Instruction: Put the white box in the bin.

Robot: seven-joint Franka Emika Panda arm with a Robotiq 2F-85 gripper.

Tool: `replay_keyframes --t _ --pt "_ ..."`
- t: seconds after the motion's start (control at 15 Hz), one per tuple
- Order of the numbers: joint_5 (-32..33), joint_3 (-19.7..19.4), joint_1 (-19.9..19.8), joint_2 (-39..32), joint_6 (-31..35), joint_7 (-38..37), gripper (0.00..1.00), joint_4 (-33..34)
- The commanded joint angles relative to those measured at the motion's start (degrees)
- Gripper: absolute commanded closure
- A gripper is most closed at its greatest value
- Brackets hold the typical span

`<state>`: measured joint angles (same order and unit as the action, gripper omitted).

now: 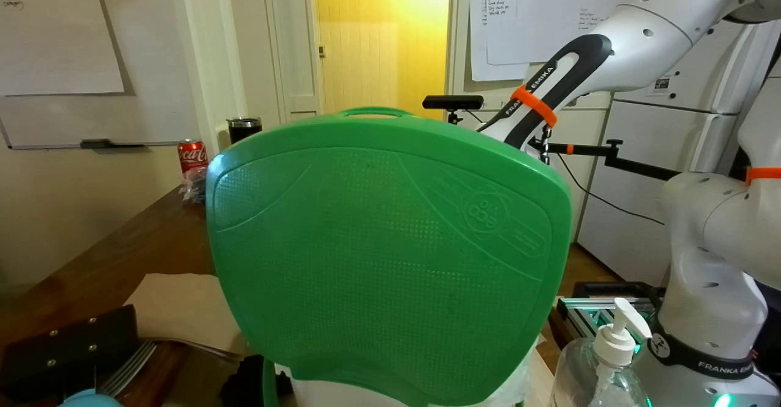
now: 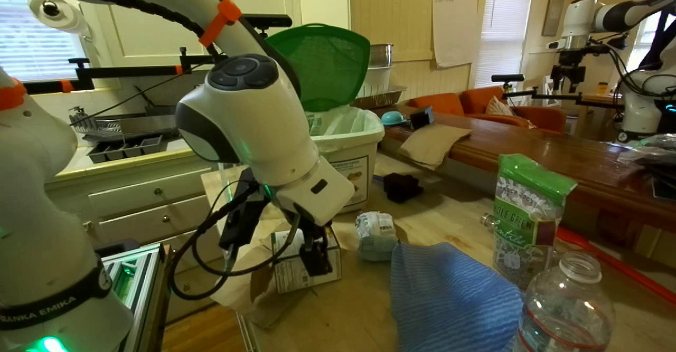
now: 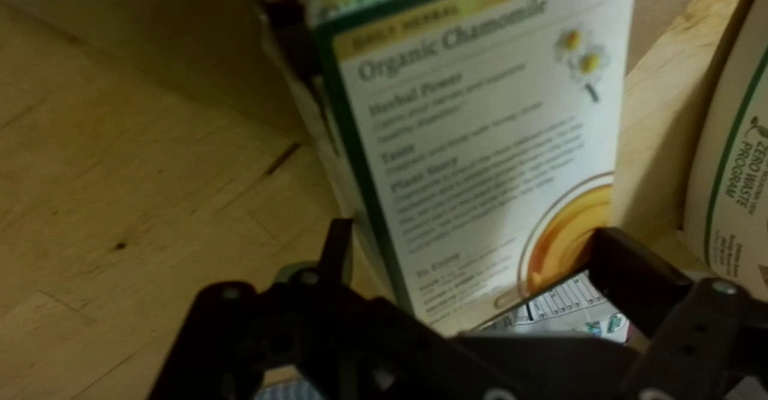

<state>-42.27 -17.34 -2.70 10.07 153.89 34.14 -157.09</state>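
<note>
The white box [image 2: 306, 262] is a printed tea carton resting near the table's front-left edge in an exterior view. In the wrist view the box [image 3: 480, 148] shows its chamomile label and a green edge. My gripper [image 2: 318, 265] is lowered over it; the gripper [image 3: 471, 238] has one finger at each side of the box in the wrist view. Whether the fingers press on it is not clear. The white bin [image 2: 346, 149] stands behind with its green lid [image 2: 330, 67] raised and a liner inside. The lid [image 1: 390, 248] hides box and gripper in an exterior view.
A wrapped white-green package [image 2: 376, 236] lies beside the box. A blue cloth [image 2: 454, 294], a lentil bag [image 2: 528, 220] and a clear bottle [image 2: 567, 304] are to the right. A dark cloth [image 2: 401, 187] lies near the bin. A soap dispenser [image 1: 613, 346] stands near the arm base.
</note>
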Motion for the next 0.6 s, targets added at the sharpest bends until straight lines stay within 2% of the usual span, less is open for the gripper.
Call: replay_keyframes --t 0.0,0.13,0.2,0.53 --pt "-1.62 0.75 -0.07 -2.12 -1.1 2.76 0.0 -0.2" --pt "-1.92 0.75 -0.08 -1.61 -1.36 3.26 0.18 -0.34" --pt "-1.67 0.69 -0.08 -0.51 -1.12 3.1 0.32 -1.2" --pt "-1.58 0.77 -0.37 -0.31 -1.37 3.57 0.61 -0.59"
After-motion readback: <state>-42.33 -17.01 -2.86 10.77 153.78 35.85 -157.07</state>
